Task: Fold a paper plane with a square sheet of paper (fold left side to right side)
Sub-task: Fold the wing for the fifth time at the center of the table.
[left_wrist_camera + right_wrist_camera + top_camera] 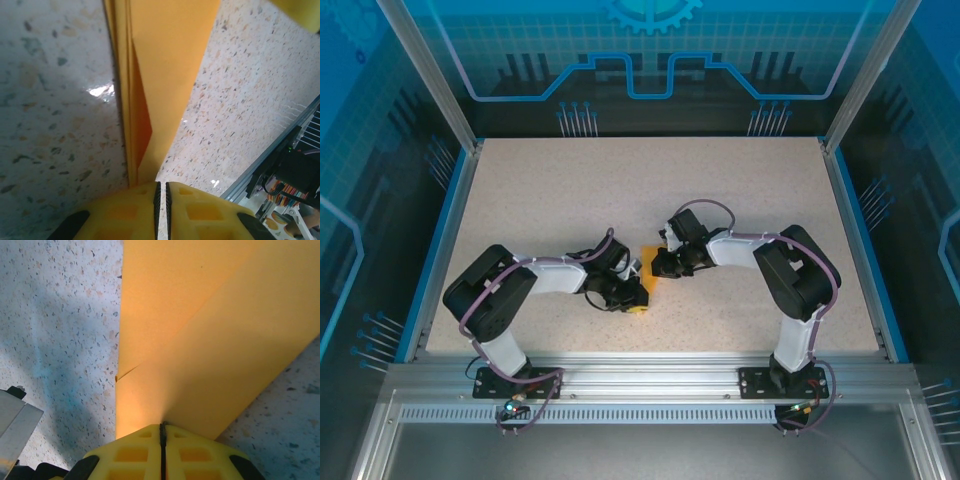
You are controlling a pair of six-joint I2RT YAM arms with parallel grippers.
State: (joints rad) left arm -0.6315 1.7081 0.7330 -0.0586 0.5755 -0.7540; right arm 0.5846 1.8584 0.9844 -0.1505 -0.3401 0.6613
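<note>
Left gripper [161, 192] sits slightly open at the layered edge of the folded orange sheet [165, 60] at mid-table, right gripper [162, 432] pinches its broad flap, and the trick now looks like holding those layers aligned while carrying left across to right.

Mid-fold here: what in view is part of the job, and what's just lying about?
Job: folded orange paper; left gripper, slightly open at it, and right gripper, shut on it.
Not part: speckled tabletop; aluminium rail; blue enclosure wall.
</note>
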